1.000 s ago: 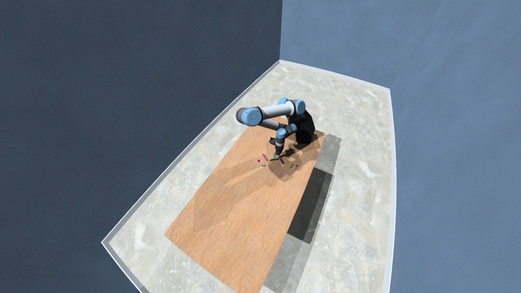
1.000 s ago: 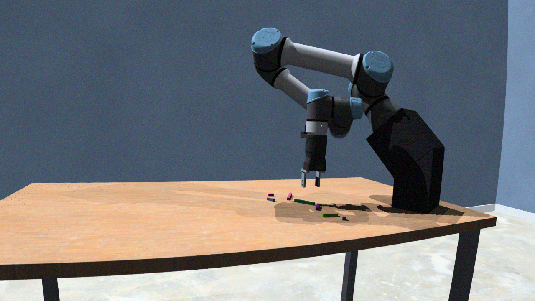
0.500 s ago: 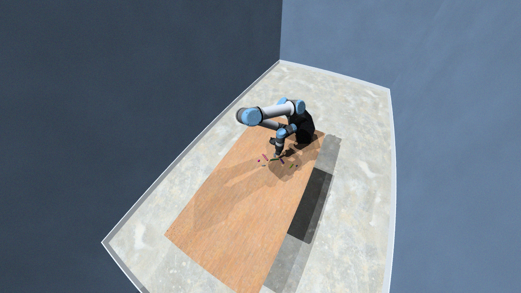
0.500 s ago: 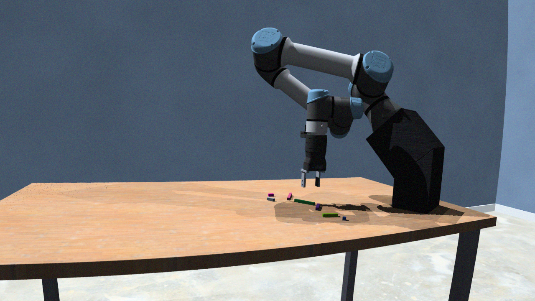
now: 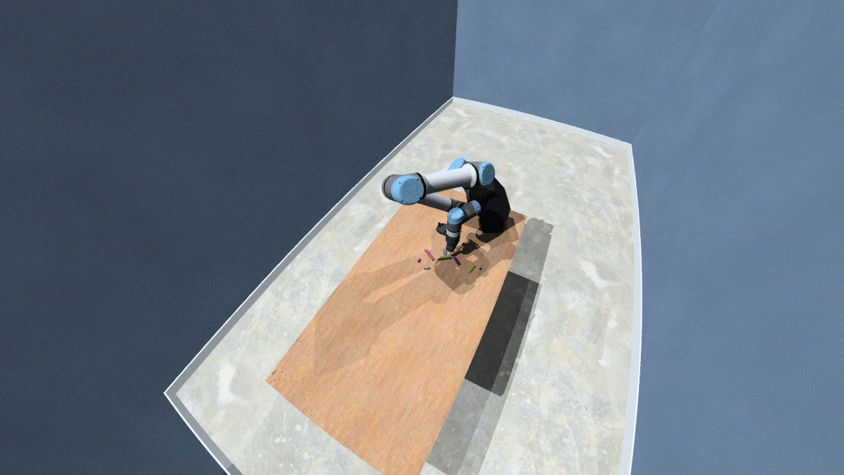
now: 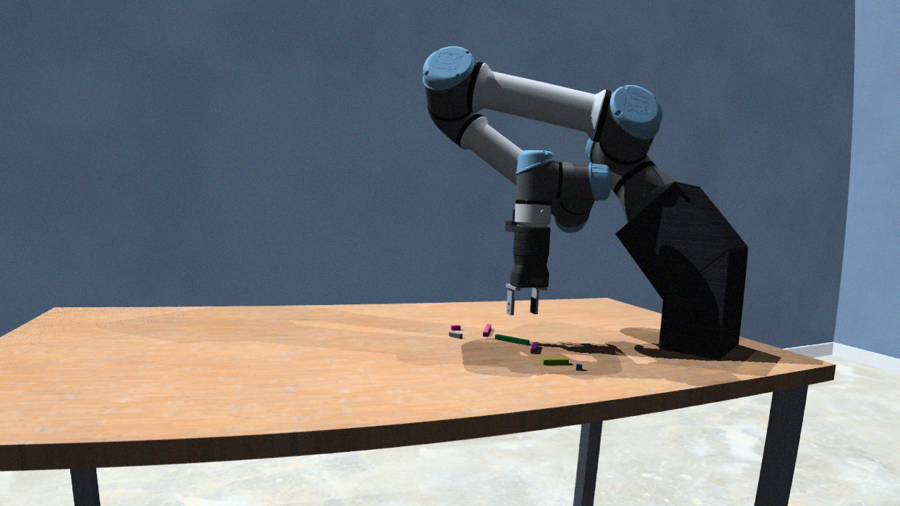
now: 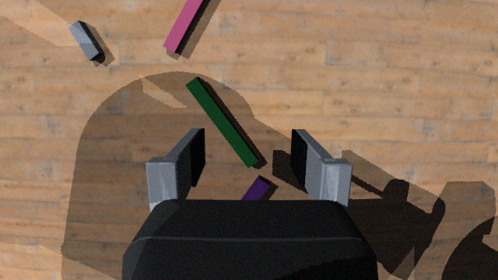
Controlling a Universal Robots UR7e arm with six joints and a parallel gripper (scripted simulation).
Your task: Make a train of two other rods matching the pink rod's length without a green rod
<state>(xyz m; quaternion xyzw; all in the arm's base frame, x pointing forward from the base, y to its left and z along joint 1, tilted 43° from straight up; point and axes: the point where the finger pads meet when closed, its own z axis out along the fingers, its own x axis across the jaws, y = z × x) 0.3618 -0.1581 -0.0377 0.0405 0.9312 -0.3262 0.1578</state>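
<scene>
Green rod (image 7: 222, 122) lies slantwise beneath the spread, empty pincer (image 7: 249, 163) — purple rod (image 7: 255, 188) (half-hidden) just beside.

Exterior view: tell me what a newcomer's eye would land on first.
The grey arm with blue joint caps folds over from its black pedestal at the table's far right. Its gripper hangs open and empty above the table, pointing straight down. Below it lies a small scatter of coloured rods, the green rod nearest under the fingers, with the pink rod and purple rod on either side of it.
</scene>
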